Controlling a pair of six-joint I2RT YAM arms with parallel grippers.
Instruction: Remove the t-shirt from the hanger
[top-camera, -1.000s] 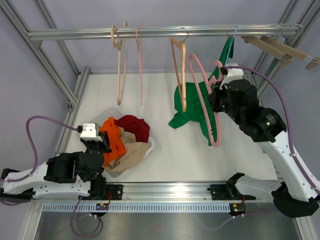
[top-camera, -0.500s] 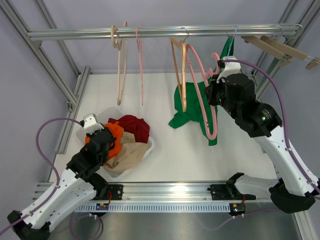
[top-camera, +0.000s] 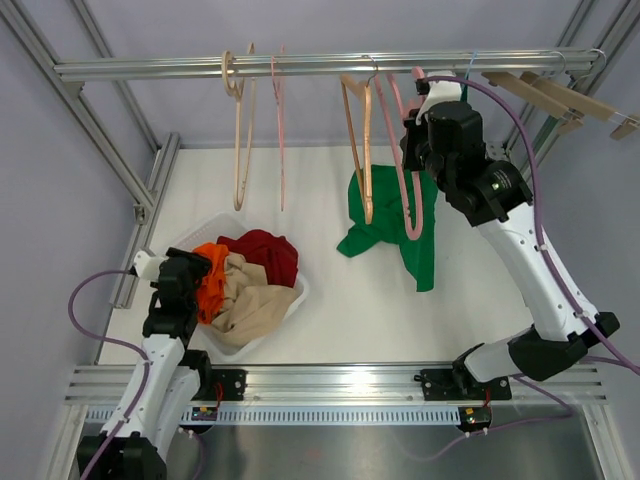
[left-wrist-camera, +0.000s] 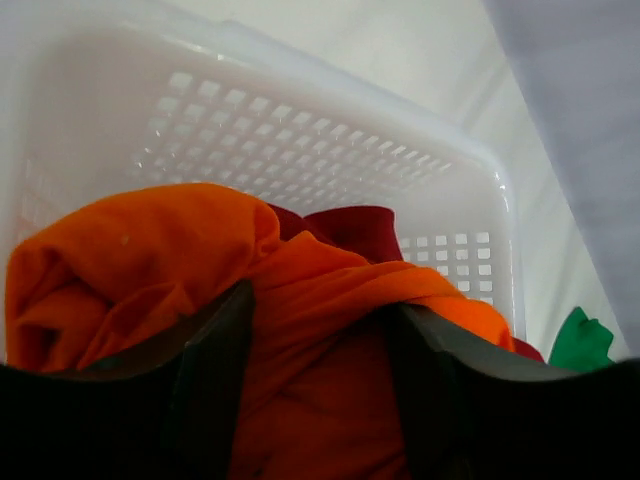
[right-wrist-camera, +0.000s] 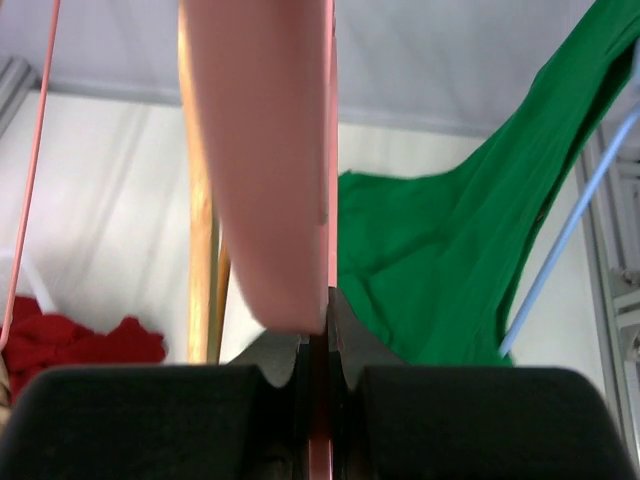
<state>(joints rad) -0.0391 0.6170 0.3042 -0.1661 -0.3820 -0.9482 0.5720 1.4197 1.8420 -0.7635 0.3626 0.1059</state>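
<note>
The green t-shirt (top-camera: 385, 215) hangs by one corner from a thin blue hanger (right-wrist-camera: 565, 240) on the rail, and its lower part trails on the table. In the right wrist view the green t-shirt (right-wrist-camera: 440, 260) fills the space right of the fingers. My right gripper (top-camera: 420, 88) is high up by the rail, shut on a bare pink hanger (top-camera: 405, 170). That pink hanger (right-wrist-camera: 265, 150) rises from between the right gripper (right-wrist-camera: 318, 300) jaws. My left gripper (top-camera: 192, 275) is open above an orange shirt (left-wrist-camera: 150, 240) in the white basket (top-camera: 290, 300).
The metal rail (top-camera: 300, 66) also carries a wooden hanger (top-camera: 357, 140) just left of the pink one, two more hangers (top-camera: 240, 130) further left, and several wooden hangers (top-camera: 560, 95) at the far right. A red cloth (top-camera: 265, 250) and a beige cloth (top-camera: 250, 295) also lie in the basket.
My right arm has lifted the pink hanger up to the rail. My left gripper has opened, letting go of the orange shirt, and the arm has come down.
</note>
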